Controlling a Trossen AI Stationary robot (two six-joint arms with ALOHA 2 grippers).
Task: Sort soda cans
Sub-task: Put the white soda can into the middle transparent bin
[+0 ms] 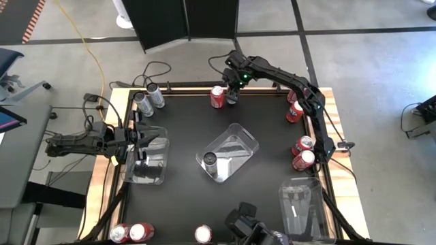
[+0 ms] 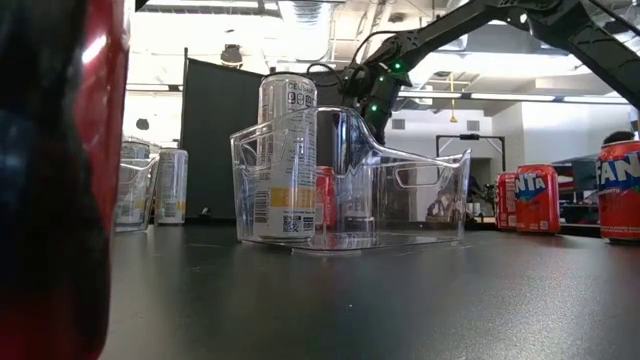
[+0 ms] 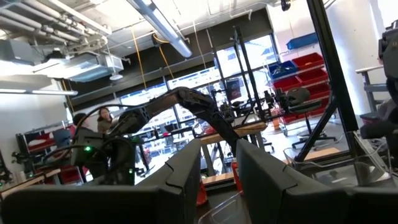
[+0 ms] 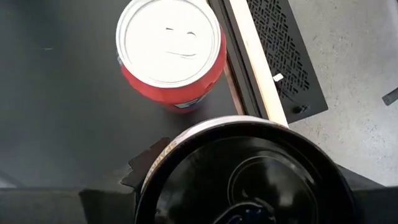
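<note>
Although the sorting had begun, the high view showed most cans outside the trays. Only one silver can (image 1: 210, 159) stood in the middle tray (image 1: 245, 139). Two silver cans (image 1: 148, 99) waited at the far left corner of the worktop (image 1: 184, 129), and red cans stood along the right edge (image 1: 300, 151), at the far right corner (image 1: 294, 110) and along the near edge (image 1: 133, 233). The left tray (image 1: 160, 133) and the near right tray (image 1: 305, 187) seemed to hold no can. The right pincer (image 1: 234, 90) was at the far edge, just beside a red can (image 1: 217, 96). The left pincer (image 1: 139, 144) hung over the left tray.

In the low view, the silver can (image 2: 285, 155) stood upright inside the clear tray (image 2: 420, 185), and red cans (image 2: 537, 198) stood apart to the right.

In the left wrist view, the left pincer (image 3: 217, 177) had its fingers close together with a narrow gap, and nothing was between them.

In the right wrist view, a dark round top (image 4: 245, 177) filled the space below the camera, beside the red can (image 4: 170, 53). It seemed to be a silver can held by the right pincer, but the fingers were hidden, so I could not tell for sure. Nearly all of the task was left.
</note>
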